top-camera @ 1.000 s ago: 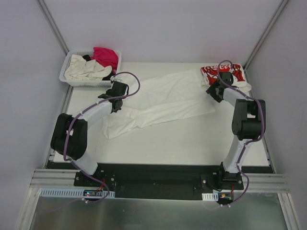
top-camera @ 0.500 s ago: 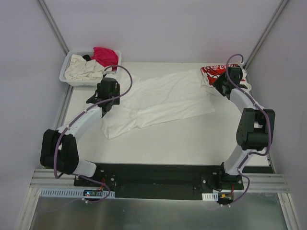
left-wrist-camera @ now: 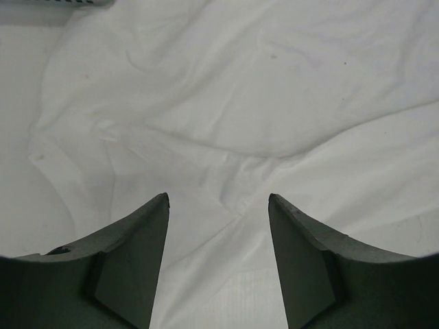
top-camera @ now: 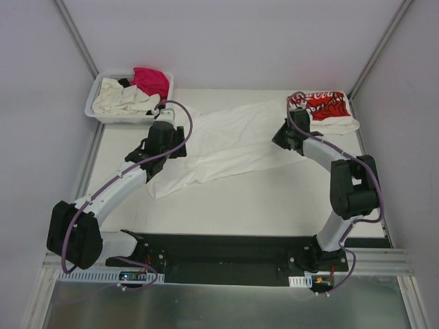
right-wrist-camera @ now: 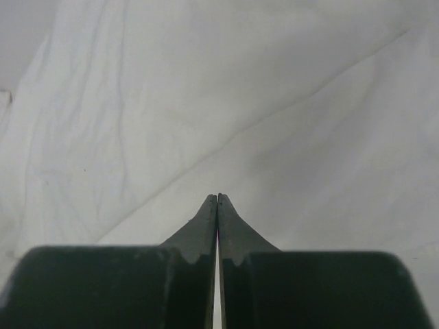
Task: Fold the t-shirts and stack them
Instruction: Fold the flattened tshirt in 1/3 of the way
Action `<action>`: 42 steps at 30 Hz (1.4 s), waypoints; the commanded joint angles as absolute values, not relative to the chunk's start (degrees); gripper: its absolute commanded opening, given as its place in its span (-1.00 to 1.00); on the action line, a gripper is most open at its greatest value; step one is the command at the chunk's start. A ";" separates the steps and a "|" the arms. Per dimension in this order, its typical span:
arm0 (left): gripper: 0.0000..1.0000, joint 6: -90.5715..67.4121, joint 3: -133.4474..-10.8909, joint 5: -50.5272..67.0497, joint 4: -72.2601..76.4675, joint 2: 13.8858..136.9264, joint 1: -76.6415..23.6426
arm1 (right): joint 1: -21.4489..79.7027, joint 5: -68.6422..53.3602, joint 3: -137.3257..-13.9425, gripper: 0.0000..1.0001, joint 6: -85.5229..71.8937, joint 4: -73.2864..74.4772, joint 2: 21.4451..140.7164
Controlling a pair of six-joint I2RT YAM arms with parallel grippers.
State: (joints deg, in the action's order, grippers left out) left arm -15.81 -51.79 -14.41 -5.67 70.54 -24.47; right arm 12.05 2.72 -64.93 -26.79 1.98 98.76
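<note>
A large plain white t-shirt (top-camera: 230, 140) lies spread and wrinkled across the middle of the table. My left gripper (top-camera: 170, 140) hovers over the shirt's left part, open, and its wrist view shows only white cloth (left-wrist-camera: 226, 116) beneath and between the fingers (left-wrist-camera: 137, 260). At the shirt's right edge my right gripper (top-camera: 281, 137) is shut, tips pressed together (right-wrist-camera: 217, 199) above the cloth (right-wrist-camera: 206, 103), with nothing seen between them. A folded white t-shirt with red print (top-camera: 322, 108) rests at the back right corner.
A white slotted basket (top-camera: 96, 113) stands at the back left, holding a cream shirt (top-camera: 120, 99), a magenta one (top-camera: 152, 81) and a bit of black cloth. Grey walls close in the table on three sides.
The left gripper opened and settled over the white shirt's left part. The right arm swung from the printed shirt down to the white shirt's right edge and its jaws shut.
</note>
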 commanded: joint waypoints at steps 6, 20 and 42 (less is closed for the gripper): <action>0.15 -23.46 -52.12 -8.53 1.30 80.50 -27.24 | 17.05 -3.78 -68.29 -0.98 -30.85 0.62 106.43; 0.15 -24.26 -57.92 -4.31 -1.93 80.61 -29.62 | 16.61 -7.82 -66.18 -0.98 -35.86 0.26 108.11; 0.17 -16.18 -58.62 8.62 -2.64 67.15 -29.62 | 13.97 -8.79 -59.77 -0.99 -44.38 -10.89 110.04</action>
